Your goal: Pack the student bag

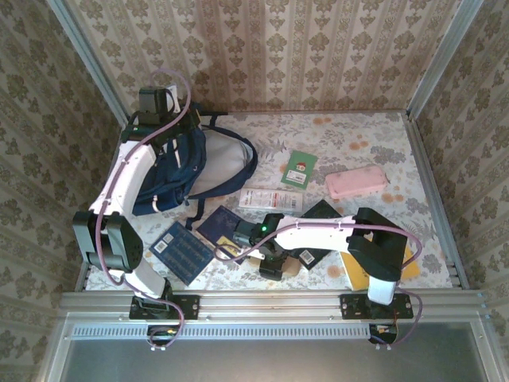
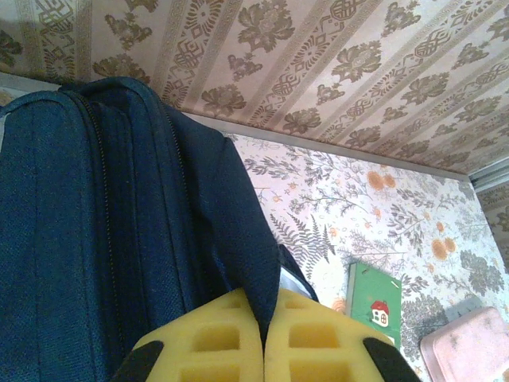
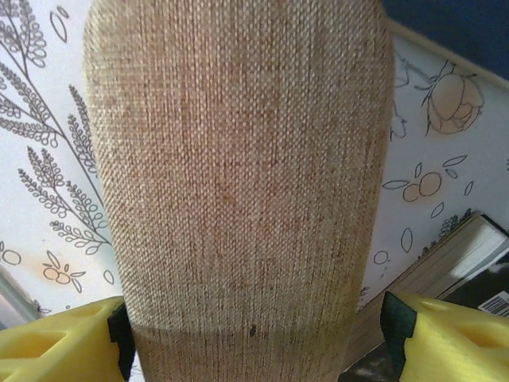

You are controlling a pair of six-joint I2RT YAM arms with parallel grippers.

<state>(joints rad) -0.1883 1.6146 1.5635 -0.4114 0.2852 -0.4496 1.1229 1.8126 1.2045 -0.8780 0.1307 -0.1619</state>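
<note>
Navy blue is seen on the student bag (image 1: 176, 165). The table cover (image 1: 362, 131) is printed white with grey leaves and orange flowers. The wallpaper (image 1: 278, 48) is patterned in beige damask. A booklet (image 1: 299, 169) is coloured green, a case (image 1: 355, 183) pink.

Student bag (image 1: 169, 172): large navy-blue fabric backpack, lying slumped on its side at far left; pale grey panel uppermost, dark straps looped rightward, zip lines visible.
</note>
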